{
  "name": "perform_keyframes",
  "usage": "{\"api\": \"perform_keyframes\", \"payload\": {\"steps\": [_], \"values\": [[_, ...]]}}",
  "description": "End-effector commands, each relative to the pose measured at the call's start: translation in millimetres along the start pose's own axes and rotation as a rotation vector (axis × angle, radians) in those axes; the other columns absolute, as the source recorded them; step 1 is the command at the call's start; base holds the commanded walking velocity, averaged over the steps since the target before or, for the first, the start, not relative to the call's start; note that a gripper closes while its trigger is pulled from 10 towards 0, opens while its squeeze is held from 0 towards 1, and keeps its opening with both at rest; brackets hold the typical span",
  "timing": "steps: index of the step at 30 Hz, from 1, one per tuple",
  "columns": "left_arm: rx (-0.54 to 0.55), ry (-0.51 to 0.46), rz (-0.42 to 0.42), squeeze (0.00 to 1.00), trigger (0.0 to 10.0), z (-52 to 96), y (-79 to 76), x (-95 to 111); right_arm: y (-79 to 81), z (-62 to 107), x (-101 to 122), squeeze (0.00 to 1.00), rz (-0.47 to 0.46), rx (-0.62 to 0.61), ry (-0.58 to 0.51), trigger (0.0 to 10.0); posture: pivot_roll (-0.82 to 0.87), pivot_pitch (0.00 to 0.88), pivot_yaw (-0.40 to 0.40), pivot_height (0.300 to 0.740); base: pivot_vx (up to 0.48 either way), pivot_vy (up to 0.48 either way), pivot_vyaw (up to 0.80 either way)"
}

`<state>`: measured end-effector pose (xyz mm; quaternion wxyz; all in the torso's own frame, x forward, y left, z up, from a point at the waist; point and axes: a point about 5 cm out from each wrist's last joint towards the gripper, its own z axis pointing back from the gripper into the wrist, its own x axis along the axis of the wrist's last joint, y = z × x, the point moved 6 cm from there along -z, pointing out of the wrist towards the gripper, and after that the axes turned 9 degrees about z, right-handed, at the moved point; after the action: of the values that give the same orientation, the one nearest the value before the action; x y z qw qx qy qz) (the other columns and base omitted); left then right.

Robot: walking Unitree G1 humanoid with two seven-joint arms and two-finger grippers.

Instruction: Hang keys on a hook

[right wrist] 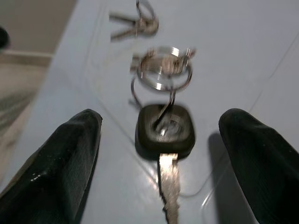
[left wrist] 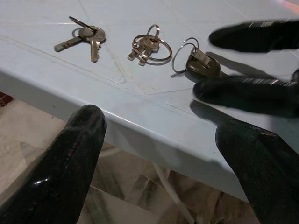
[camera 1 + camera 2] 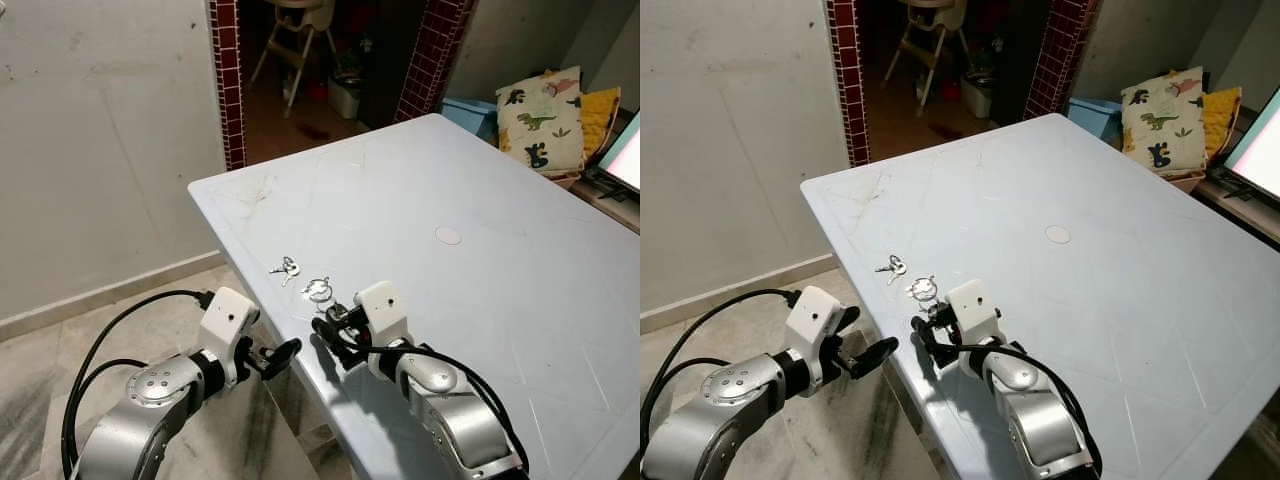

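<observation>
Three key sets lie near the front left edge of the pale blue table [image 3: 480, 280]: a loose pair of keys [image 3: 285, 268], a ring of keys [image 3: 318, 290], and a black-headed key [image 1: 164, 128] on a wire ring. My right gripper [image 3: 335, 332] is low over the table and open, with one finger on each side of the black-headed key and not touching it. My left gripper [image 3: 275, 358] is open and hangs just off the table edge, below the keys, pointing at them [image 2: 148, 44]. The right gripper's fingers [image 2: 247, 93] flank the black key [image 2: 202, 65].
A small white disc [image 3: 448, 235] lies mid-table. A plain wall [image 3: 100, 150] and tiled floor [image 3: 40, 370] are on the left. A brick-framed doorway with a high chair [image 3: 300, 30] is behind, and dinosaur pillows [image 3: 540, 120] are at the far right.
</observation>
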<state>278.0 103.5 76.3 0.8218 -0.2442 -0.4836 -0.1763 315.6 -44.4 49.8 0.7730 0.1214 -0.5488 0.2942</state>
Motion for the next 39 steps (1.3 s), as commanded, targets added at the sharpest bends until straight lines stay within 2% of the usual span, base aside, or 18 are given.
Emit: {"api": "perform_keyframes", "payload": {"steps": [1,2,3,5,17,39], "values": [[-0.021,0.002,-0.005,0.00,10.0,-0.2,-5.8,0,-1.9,-2.5,-8,0.00,0.006,-0.009,0.038,7.5,0.14,0.000,-0.109,0.740,0.000,0.000,0.00],[-0.022,0.002,-0.006,0.00,10.0,-0.4,-6.0,0,-2.6,-3.0,-10,0.00,0.004,-0.013,0.045,7.5,0.14,0.000,-0.110,0.740,0.000,0.000,0.00],[-0.022,0.001,-0.006,0.00,10.0,-0.5,-6.2,0,-3.0,-3.8,-13,0.00,-0.010,-0.013,0.055,0.2,0.15,0.001,-0.111,0.740,0.000,0.000,0.00],[-0.026,-0.002,-0.006,0.00,10.0,-0.6,-6.6,0,-1.7,-4.9,-15,0.00,-0.014,-0.004,0.063,0.0,0.15,0.001,-0.111,0.740,0.000,0.000,0.00],[-0.042,-0.019,-0.032,0.00,10.0,-4.3,-10.2,5,-1.1,-16.6,-17,0.00,-0.012,-0.009,0.075,0.0,0.16,0.000,-0.113,0.740,0.000,0.000,0.00],[-0.044,-0.028,-0.029,0.00,10.0,-7.9,-12.5,7,-6.4,-17.4,-20,0.00,-0.034,-0.042,0.070,0.0,0.15,0.000,-0.114,0.740,0.000,0.000,0.00]]}}
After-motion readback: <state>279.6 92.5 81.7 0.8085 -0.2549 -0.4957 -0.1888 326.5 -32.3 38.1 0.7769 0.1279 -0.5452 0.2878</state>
